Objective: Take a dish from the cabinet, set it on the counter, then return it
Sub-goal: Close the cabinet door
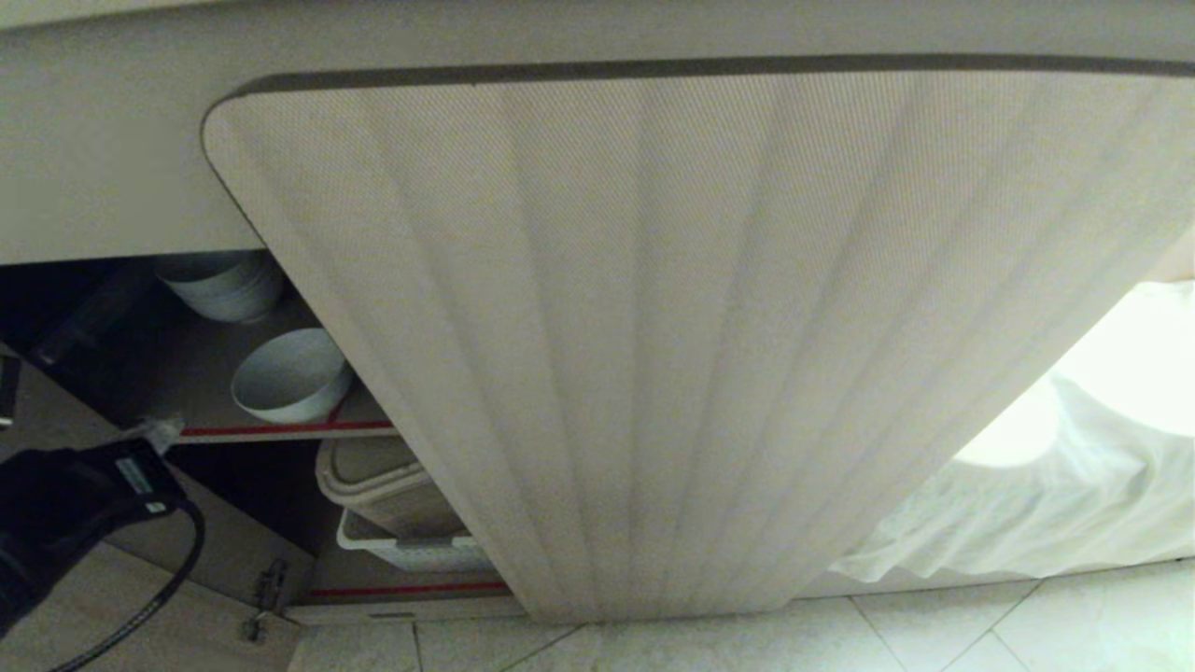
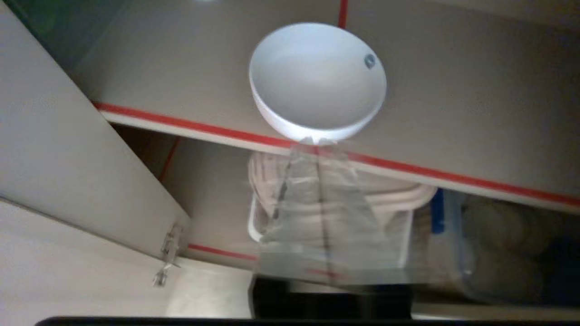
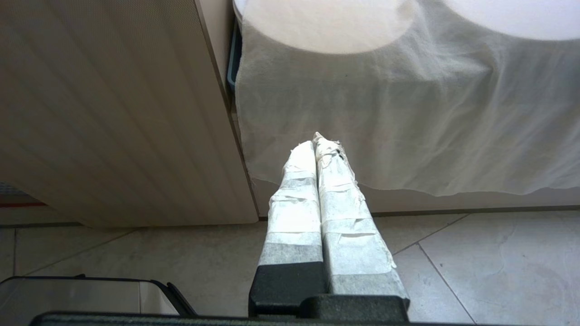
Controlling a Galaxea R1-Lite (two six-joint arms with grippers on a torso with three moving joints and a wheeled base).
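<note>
Head view: a small plain white round ceramic bowl (image 1: 291, 375) is seen resting on the upper shelf of the low beige cabinet (image 1: 280, 429), just behind the red-taped shelf edge, beside the open ribbed beige door (image 1: 672, 336). A stack of bluish-white bowls (image 1: 224, 285) is set deeper on the same shelf, apart from it. Below, a beige lidded bin (image 1: 383, 485) is lodged in a white basket (image 1: 411, 551). The left gripper (image 1: 161, 431) is held just outside the shelf edge, near the bowl but not touching it.

Left wrist view: the bowl (image 2: 317, 81) is shown upright, its near rim close to the taped shelf edge (image 2: 181, 124). The left gripper's (image 2: 317, 140) tape-wrapped fingers (image 2: 299, 199) are brought together with nothing between them, their tips just short of the bowl's near wall.

Right wrist view: the right gripper (image 3: 319, 140) is parked low over the pale tiled floor (image 3: 476, 262), its 2 taped fingers (image 3: 294, 199) pressed together on nothing, facing a draped white cloth (image 3: 408, 113).

The bowl is judged stiff, glazed and slippery, light but breakable if dropped. A hold is best taken across the near rim, 1 finger inside the wall and 1 outside, which would first call for the fingers to be parted.
</note>
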